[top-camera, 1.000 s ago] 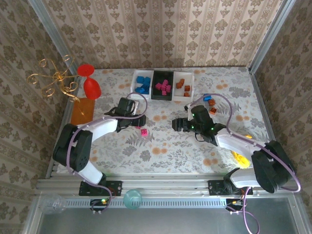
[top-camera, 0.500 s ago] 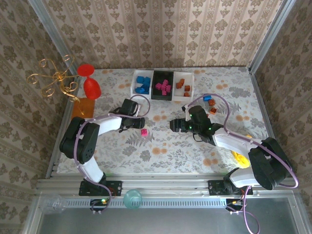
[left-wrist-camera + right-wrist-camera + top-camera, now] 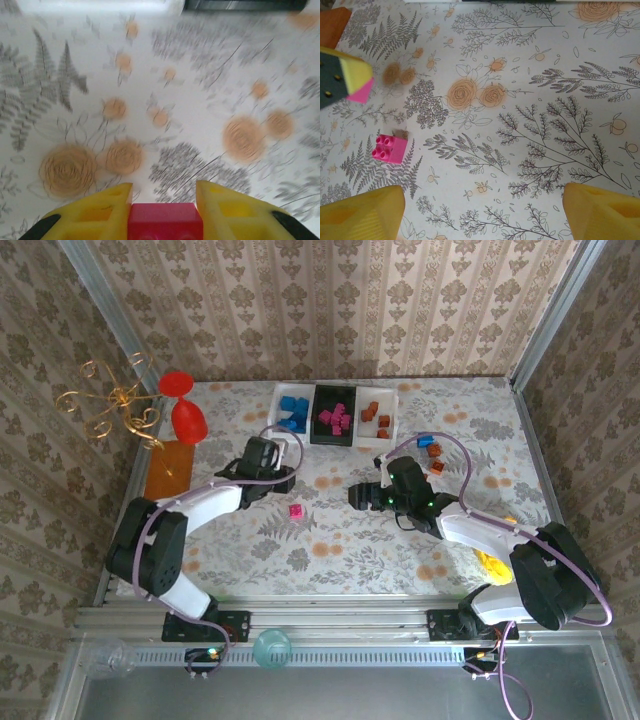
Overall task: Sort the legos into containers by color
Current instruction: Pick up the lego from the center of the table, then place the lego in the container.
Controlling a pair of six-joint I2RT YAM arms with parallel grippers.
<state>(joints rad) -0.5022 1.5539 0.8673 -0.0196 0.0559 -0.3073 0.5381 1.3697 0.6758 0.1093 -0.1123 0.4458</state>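
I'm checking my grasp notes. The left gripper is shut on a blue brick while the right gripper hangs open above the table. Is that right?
Not quite. The brick in the left gripper is pink, not blue; the left wrist view shows it clamped between the yellow fingers. The rest holds: the right gripper hangs open above the table.

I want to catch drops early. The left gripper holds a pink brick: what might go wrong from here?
1. The left gripper pinches the small pink brick between its fingers; it may slip on the way to the black bin.
2. That bin stands right beside the white bin with blue bricks, so an off-centre release could missort.
3. The open right gripper hovers by the loose pink brick, near the left gripper; they might bump.
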